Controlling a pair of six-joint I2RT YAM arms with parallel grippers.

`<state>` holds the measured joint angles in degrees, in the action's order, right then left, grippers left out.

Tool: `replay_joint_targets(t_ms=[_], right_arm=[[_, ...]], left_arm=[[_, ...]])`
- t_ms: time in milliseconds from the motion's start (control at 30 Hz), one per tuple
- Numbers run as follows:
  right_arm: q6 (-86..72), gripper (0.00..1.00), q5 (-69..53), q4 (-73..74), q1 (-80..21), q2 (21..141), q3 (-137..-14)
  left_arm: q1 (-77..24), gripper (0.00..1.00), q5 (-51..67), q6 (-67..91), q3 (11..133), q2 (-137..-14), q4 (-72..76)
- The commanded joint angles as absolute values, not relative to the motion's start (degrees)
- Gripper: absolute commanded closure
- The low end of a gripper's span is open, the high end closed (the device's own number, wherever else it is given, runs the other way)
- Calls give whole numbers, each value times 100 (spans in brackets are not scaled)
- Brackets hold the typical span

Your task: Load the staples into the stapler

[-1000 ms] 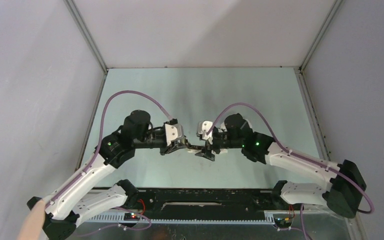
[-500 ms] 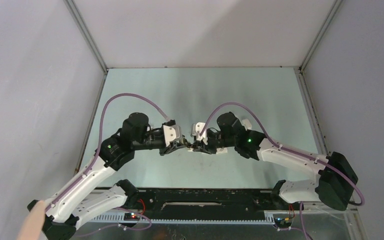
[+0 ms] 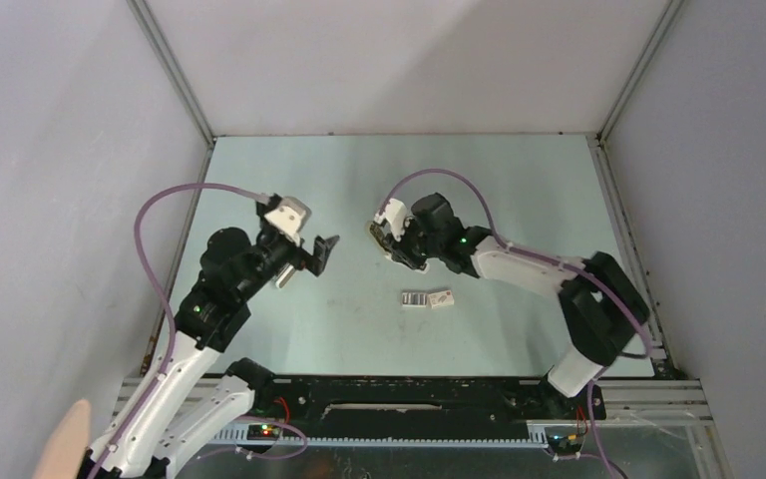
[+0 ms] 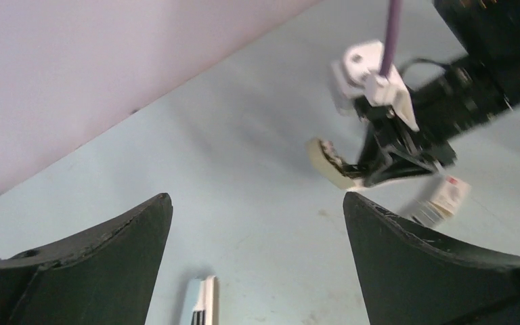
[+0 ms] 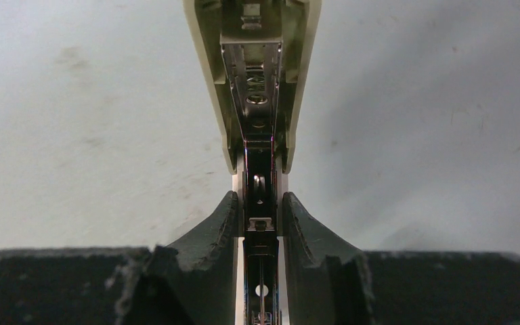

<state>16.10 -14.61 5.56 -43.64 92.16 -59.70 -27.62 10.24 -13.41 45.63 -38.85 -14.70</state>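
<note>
Top external view, nearest first. The staples (image 3: 415, 298), a small striped grey block, lie flat on the desk (image 3: 519, 180) toward its front edge. A white box (image 3: 443, 297) sits just beside them on the right, perhaps touching.

Further back and to the left, the left gripper (image 3: 321, 251) hangs above the desk with its jaws spread wide and nothing between them. The left wrist view shows a pale strip (image 4: 201, 303) on the desk below it; I cannot tell what it is.

Furthest back, the right gripper (image 3: 394, 244) is clamped narrow on the stapler (image 3: 379, 236). In the right wrist view its fingers (image 5: 210, 230) pinch the metal magazine, and the cream cover (image 5: 206, 68) is swung open beyond them.

My reading is that the stapler is open and presented, so fetching the staples falls to the free left arm.

To do it well:
- Come down on the striped block, not the white box. They sit so close that a wide approach could nudge both.
- Pinch across the short sides and keep the block level.
- Hold the stapler motionless in the right gripper.
- Line the block up along the magazine before lowering it.
</note>
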Motion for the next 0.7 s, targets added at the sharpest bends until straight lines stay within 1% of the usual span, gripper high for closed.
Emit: replay_joint_targets(t_ms=[0,133,200,333,433,667], right_arm=[[848,97,-446,283,-4291,9964,-6588],[444,95,-29,-245,-4253,10501,-6666],[301,93,0,-437,-4238,10670,-6669],[34,86,177,-664,-4210,10992,-6666],[-134,79,82,-729,-4180,11142,-6665],[-227,52,88,-530,-4196,11075,-6665]], left_arm=[[-2341,0,-462,-310,4576,-3934,-858],[-2061,0,-1208,137,4776,-4178,-1102],[-1930,0,-1237,328,4890,-4307,-1247],[-1842,0,-1224,506,4980,-4504,-1339],[-1817,0,-1393,565,5046,-4593,-1448],[-1739,0,-1571,617,5112,-4763,-1572]])
